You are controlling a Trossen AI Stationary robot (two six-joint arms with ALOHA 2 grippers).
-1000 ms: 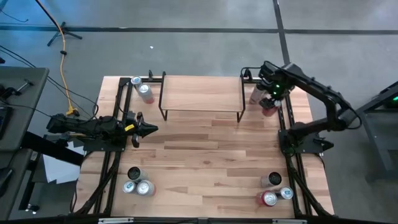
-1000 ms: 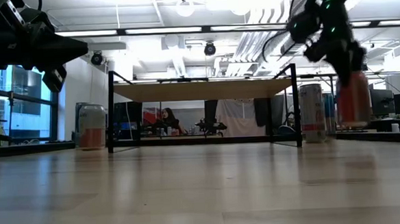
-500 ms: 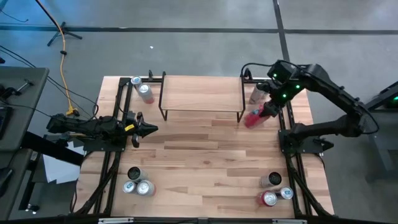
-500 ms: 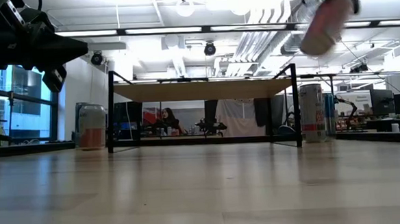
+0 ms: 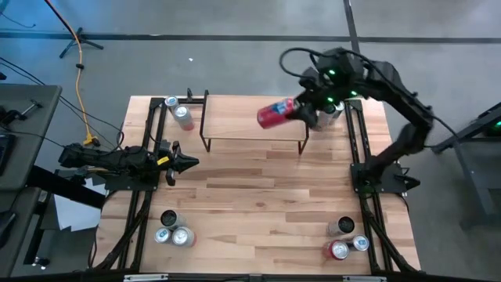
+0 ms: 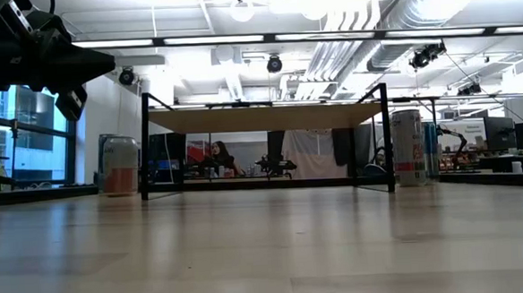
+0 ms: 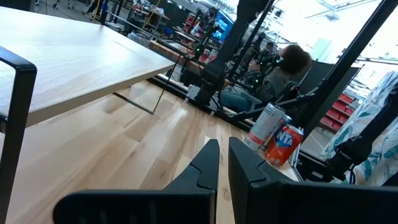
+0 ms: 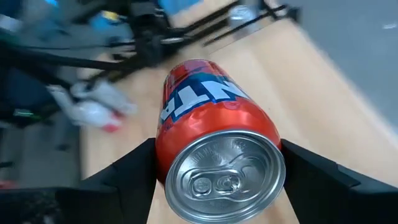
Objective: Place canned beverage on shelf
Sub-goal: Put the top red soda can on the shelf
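One red can (image 5: 275, 114), clamped sideways in the right gripper (image 5: 301, 109) above the shelf's (image 5: 250, 117) right end, could roll off if released tilted.

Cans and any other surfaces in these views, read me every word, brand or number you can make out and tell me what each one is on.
"NTA" in white capitals on a blue band: red can held in the right end effector; the start of the word is hidden.
"nta" in white on blue: orange can seen from the left wrist; the first letters are unclear.
Silver can beside it: markings too blurred to read.
Cans in the high and low views: too small to read.
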